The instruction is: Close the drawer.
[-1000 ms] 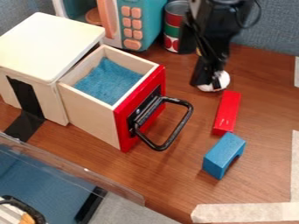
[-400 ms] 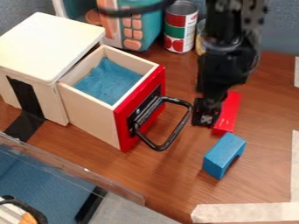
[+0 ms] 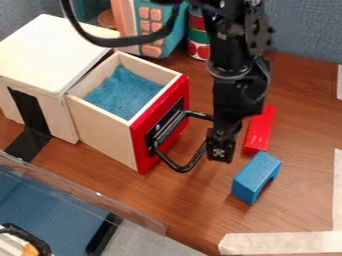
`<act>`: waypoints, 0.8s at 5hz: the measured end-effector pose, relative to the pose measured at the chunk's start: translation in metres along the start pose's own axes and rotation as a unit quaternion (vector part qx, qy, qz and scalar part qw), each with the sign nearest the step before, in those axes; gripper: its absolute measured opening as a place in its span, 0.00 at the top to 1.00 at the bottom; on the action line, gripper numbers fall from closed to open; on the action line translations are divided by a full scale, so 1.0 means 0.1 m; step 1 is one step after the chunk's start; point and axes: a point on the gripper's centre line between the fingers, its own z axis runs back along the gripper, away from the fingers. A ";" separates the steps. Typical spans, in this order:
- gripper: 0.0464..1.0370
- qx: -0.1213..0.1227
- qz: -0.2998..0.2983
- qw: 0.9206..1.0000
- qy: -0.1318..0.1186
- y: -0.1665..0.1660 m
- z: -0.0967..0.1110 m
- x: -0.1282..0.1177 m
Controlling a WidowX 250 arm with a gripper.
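The drawer (image 3: 142, 150) stands pulled out, left of centre. The tool (image 3: 220, 150) hangs at the right end of its handle (image 3: 182, 169); I cannot tell whether it is spread or closed. A blue block (image 3: 252, 176) sits lower right.

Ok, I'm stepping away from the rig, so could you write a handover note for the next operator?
Gripper: hangs at the outer end of the black handle; contact unclear.
Drawer: pulled out of its cabinet, blue cloth inside.
Done: gripper is down at the drawer's front side.
Left: push the drawer shut.
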 end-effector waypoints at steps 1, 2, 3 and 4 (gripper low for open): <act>0.04 -0.003 0.010 1.000 -0.004 -0.01 -0.12 -0.03; 0.04 0.000 0.015 1.000 -0.006 0.00 -0.18 -0.07; 0.04 -0.001 0.018 1.000 -0.009 0.01 -0.25 -0.09; 0.04 0.002 0.021 1.000 -0.010 0.01 -0.30 -0.09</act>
